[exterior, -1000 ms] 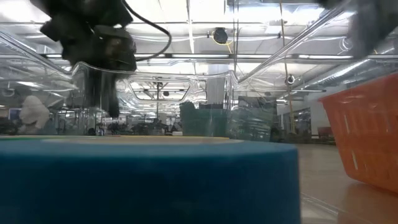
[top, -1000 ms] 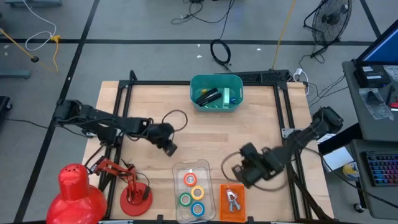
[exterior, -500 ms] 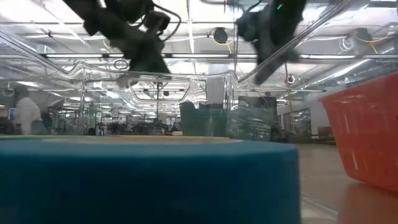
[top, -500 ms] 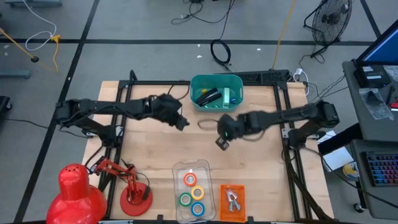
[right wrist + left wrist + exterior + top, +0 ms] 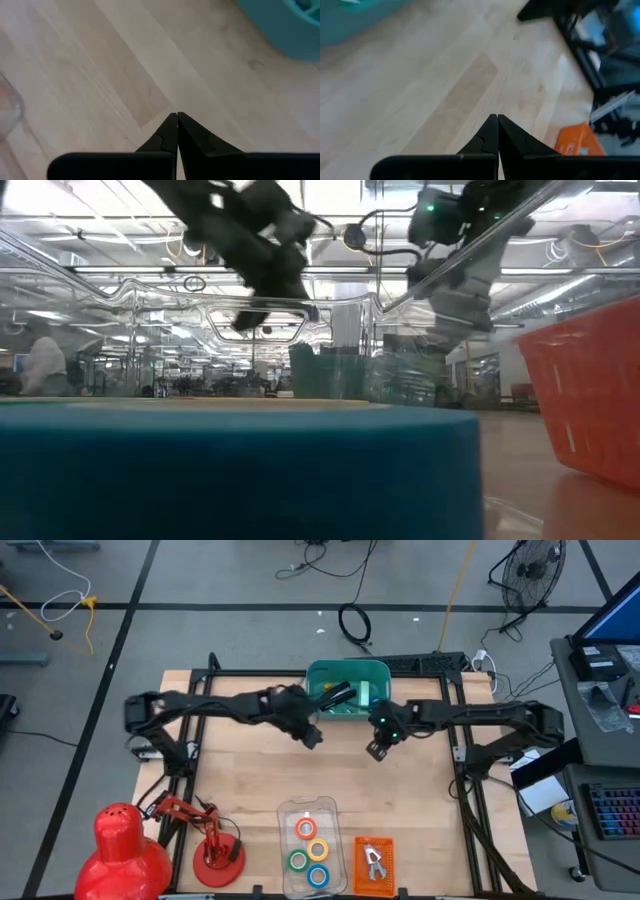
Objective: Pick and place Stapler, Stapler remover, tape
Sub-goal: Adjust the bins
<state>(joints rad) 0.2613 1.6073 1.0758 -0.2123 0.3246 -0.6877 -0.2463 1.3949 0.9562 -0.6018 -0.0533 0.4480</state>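
In the high view, four tape rolls lie flat in a clear tray [image 5: 308, 808] by the near edge: orange [image 5: 306, 829], green [image 5: 298, 860], yellow [image 5: 318, 849], blue [image 5: 317, 876]. The blue roll [image 5: 240, 470] fills the low view's foreground. A silver staple remover [image 5: 375, 862] lies in a small orange basket [image 5: 375, 845]. The black stapler [image 5: 333, 695] rests inside a teal bin [image 5: 347, 668] at the far edge. My left gripper [image 5: 311, 736] and right gripper [image 5: 377, 749] hover, shut and empty, over bare wood just near of the bin; each wrist view shows its fingertips together [image 5: 497, 117] [image 5: 177, 116].
A red desk lamp [image 5: 125, 845] with its red base [image 5: 215, 852] stands at the near left corner. A black frame [image 5: 455, 740] borders the table. Bare wood lies between the teal bin and the clear tray. The orange basket [image 5: 590, 400] shows at the low view's right.
My left gripper has swung from beside the clear tray toward the far edge and right, ending near the teal bin. My right gripper has travelled from beside the orange basket toward the far edge, also ending near the bin. The tape rolls and the staple remover have stayed put.
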